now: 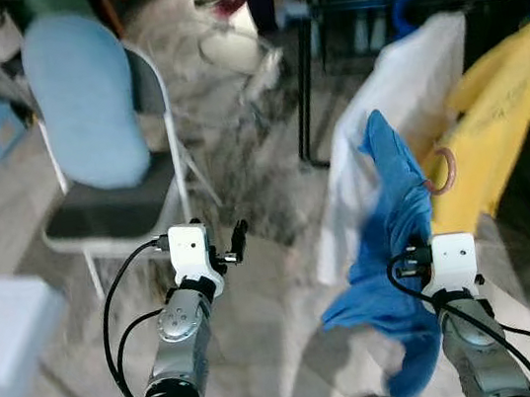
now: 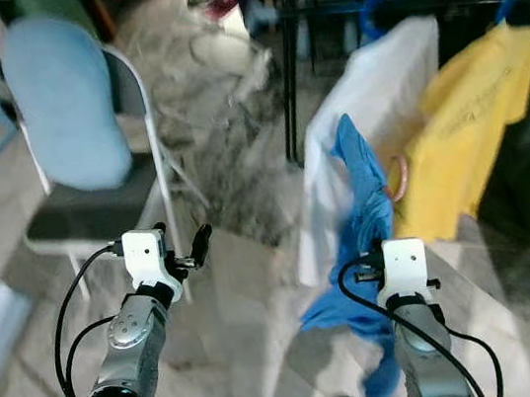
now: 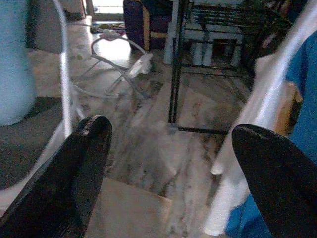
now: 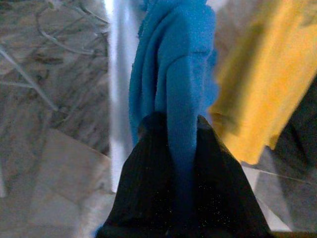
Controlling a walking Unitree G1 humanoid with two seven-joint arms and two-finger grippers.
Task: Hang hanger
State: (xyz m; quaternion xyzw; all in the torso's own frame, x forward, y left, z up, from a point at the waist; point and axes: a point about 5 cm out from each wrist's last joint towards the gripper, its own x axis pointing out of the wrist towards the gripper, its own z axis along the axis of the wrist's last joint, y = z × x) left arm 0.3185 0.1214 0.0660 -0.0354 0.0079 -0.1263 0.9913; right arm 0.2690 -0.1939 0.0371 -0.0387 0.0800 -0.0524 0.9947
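Blue garment (image 1: 394, 229): draped cloth raised before the robot's right side, its top peak level with the white garment behind it, its lower folds hanging down beside the right arm.
Hanger (image 1: 441, 172): a pinkish plastic curved hook shows at the blue garment's right edge, against the yellow garment; the remainder is covered by cloth.
Right gripper (image 4: 181, 131): raised at right, both black fingers pressed together on a fold of the blue garment, the cloth squeezed between them.
Left gripper (image 3: 173, 158): raised at left of centre, its two black fingers spread wide apart with nothing between them; marble floor lies beyond the gap.
White garment (image 1: 398, 89): hanging from the rack behind the blue garment, reaching down toward the floor.
Yellow garment (image 1: 502, 113): hanging just right of the white garment, faint lettering on its front.
Rack (image 1: 304, 73): black metal frame, one upright post standing on the floor left of the white garment.
Chair (image 1: 108, 217): white-framed folding chair at left, dark seat, a pale blue cushion (image 1: 83, 101) leaning upright against its back.
Floor (image 1: 240, 162): grey-veined marble; a white wire frame (image 3: 114, 59) lies on it farther back.
Image quality: head views blurred.
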